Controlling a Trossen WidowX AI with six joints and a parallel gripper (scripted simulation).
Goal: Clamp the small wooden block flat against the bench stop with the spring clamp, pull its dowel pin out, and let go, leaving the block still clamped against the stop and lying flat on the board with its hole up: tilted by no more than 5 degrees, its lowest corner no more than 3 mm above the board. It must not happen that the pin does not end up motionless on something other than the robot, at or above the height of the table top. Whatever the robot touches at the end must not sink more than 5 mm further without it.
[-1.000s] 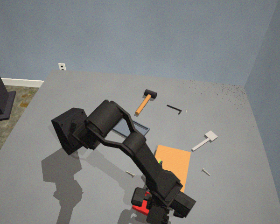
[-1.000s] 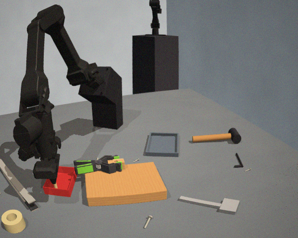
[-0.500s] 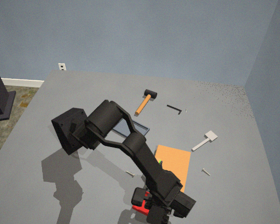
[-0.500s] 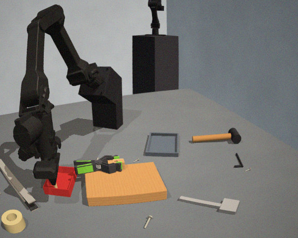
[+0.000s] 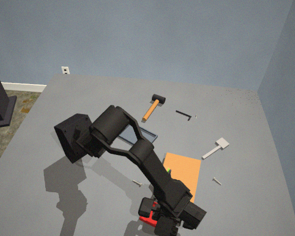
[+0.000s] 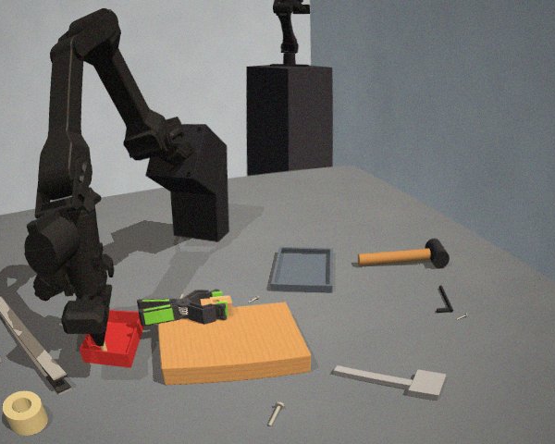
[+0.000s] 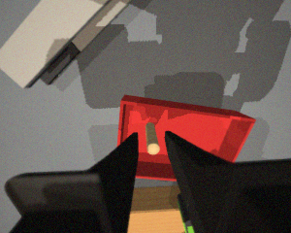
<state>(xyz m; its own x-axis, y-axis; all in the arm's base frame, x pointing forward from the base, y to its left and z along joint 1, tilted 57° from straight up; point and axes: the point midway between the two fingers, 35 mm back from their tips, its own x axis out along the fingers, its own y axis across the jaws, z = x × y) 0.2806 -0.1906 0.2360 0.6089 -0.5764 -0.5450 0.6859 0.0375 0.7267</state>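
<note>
Most of the job looks done. In the exterior view the spring clamp [image 6: 203, 308] lies across the left rear edge of the wooden board [image 6: 234, 339] [image 5: 184, 167] [image 7: 155, 220], its mouth around the small wooden block [image 6: 220, 300], which sits at the board's far edge, near the middle of the frame. Whether the block bears hard against the stop, and whether it lies quite level, I cannot tell at this size; the stop itself is not clearly made out. The dowel pin [image 7: 152, 138] [image 6: 104, 347] is out of the block: it is down at the red bin [image 6: 119, 339] [image 7: 199, 133] [image 5: 149, 220], lower left of the exterior view, and in the wrist view it shows between the fingers [image 6: 98, 339]. They stand apart, with a gap on either side of the pin, so nothing is gripped. The pin seems to lean or stand on end inside the bin rather than lie flat. What is left, as I judge it, is for the pin to come to rest in the bin and for the arm to rise straight up without brushing it or catching the bin's wall, leaving the clamp alone.
</note>
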